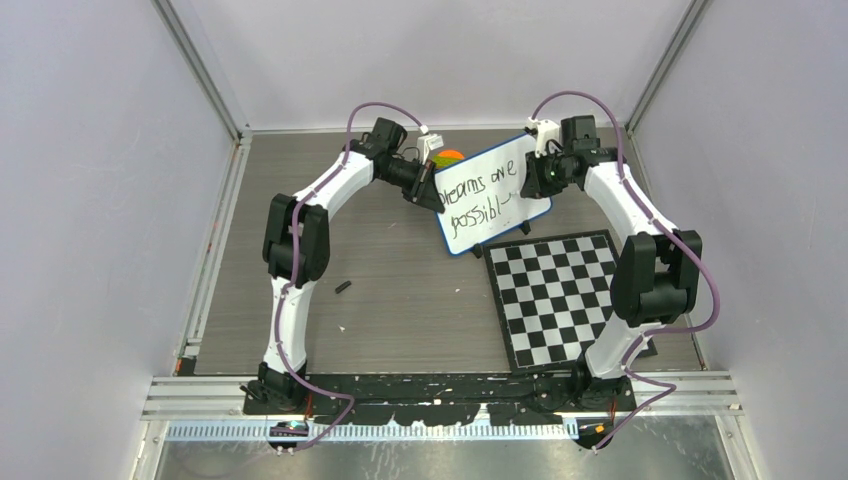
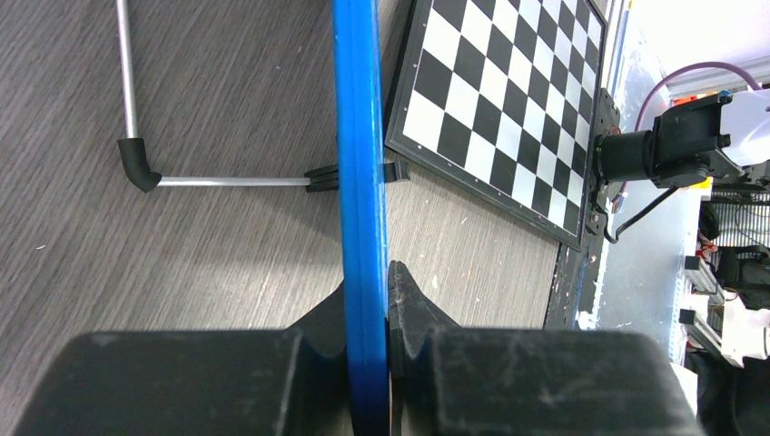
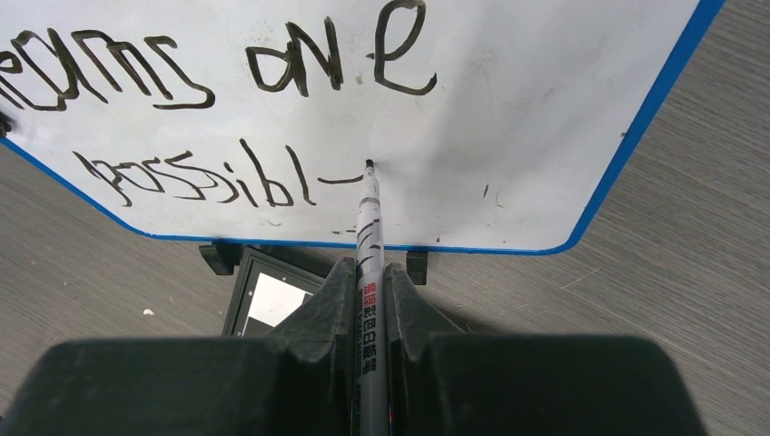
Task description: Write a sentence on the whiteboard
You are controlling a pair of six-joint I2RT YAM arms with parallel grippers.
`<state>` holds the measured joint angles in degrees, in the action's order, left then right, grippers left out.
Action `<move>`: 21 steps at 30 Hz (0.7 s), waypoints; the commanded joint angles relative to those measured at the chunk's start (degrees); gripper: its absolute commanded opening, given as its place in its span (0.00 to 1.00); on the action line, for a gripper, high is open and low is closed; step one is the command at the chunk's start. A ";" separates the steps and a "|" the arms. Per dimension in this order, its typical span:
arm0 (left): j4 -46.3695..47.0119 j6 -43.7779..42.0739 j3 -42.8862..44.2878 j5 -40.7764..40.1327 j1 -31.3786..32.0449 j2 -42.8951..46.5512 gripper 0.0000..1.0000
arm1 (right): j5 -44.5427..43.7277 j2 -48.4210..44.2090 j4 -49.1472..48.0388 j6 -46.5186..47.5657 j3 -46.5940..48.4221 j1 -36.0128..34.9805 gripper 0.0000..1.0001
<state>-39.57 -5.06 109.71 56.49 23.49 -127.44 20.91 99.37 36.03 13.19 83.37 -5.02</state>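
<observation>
Writing is nearing its end: the sentence [image 3: 172, 91] is reading "Dreams are" on its first line and "possibl" on its second, with a short flat stroke trailing from the last letter. The whiteboard [image 1: 492, 200] is standing propped and tilted at the far middle of the table [image 1: 400, 310], its lower edge sitting just beside the far corner of the checkered board [image 1: 560, 295]. The marker [image 3: 370, 227] is pressing its tip to the white face at the end of that stroke, so the final "e" is, I judge, the step in hand. The right gripper [image 3: 368, 277] is clamping the marker's barrel between closed jaws and pointing it straight at the board. The left gripper [image 2: 368, 300] is pinching the board's blue rim, jaws shut on it, bracing the board from its left side. The next move is calling for a small looping curl from the stroke's end. It needs light, even pressure so the propped board is not tipping back, then a lift and a dot for the full stop, while the left arm is holding firm.
</observation>
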 commanded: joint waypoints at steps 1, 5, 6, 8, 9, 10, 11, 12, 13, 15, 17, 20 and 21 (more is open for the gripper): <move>-1.19 -1.62 1.12 -0.68 1.04 -1.40 0.00 | 1.32 0.15 -2.08 -0.62 2.59 -0.77 0.00; -1.21 -1.62 1.16 -0.76 1.04 -1.59 0.00 | 1.48 0.15 -1.91 -0.46 1.79 -1.42 0.00; -1.14 -1.62 1.18 -0.77 1.04 -1.56 0.00 | 1.50 0.12 -1.85 -0.37 1.55 -1.55 0.00; -1.07 -1.57 1.16 -0.77 1.03 -1.57 0.00 | 1.67 -0.08 -1.84 -0.28 1.00 -1.55 0.00; -1.15 -1.61 1.19 -0.72 1.04 -1.53 0.00 | 1.68 -0.25 -1.91 -0.27 0.74 -1.57 0.00; -1.12 -1.64 1.18 -0.76 1.04 -1.56 0.00 | 1.68 -0.33 -1.98 -0.27 0.54 -1.63 0.00; -1.20 -1.62 1.12 -0.81 1.04 -1.58 0.00 | 1.68 -0.40 -1.94 -0.25 0.28 -1.64 0.00; -1.20 -1.62 1.12 -0.85 1.04 -1.56 0.00 | 1.68 -0.45 -1.93 -0.14 0.15 -1.65 0.00; -1.17 -1.62 1.06 -0.85 1.04 -1.54 0.00 | 1.68 -0.49 -1.91 -0.06 -0.14 -1.66 0.00; -1.16 -1.62 1.04 -0.85 1.04 -1.47 0.00 | 1.66 -0.50 -1.93 0.00 -0.67 -1.66 0.00; -1.16 -1.62 1.07 -0.85 1.04 -1.57 0.00 | 2.05 -0.65 -1.97 -0.05 -1.40 -1.64 0.00; -1.15 -1.58 1.13 -0.94 1.04 -1.45 0.00 | 2.46 -1.03 -2.59 -0.50 -3.06 -1.62 0.00; -1.27 -1.61 1.03 -0.94 1.04 -1.45 0.00 | 2.47 -1.21 -2.96 -0.65 -3.63 -1.66 0.00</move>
<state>-39.62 -4.93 109.71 56.40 23.49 -127.44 22.24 99.37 36.10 13.15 81.73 -6.02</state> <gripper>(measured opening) 0.085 0.163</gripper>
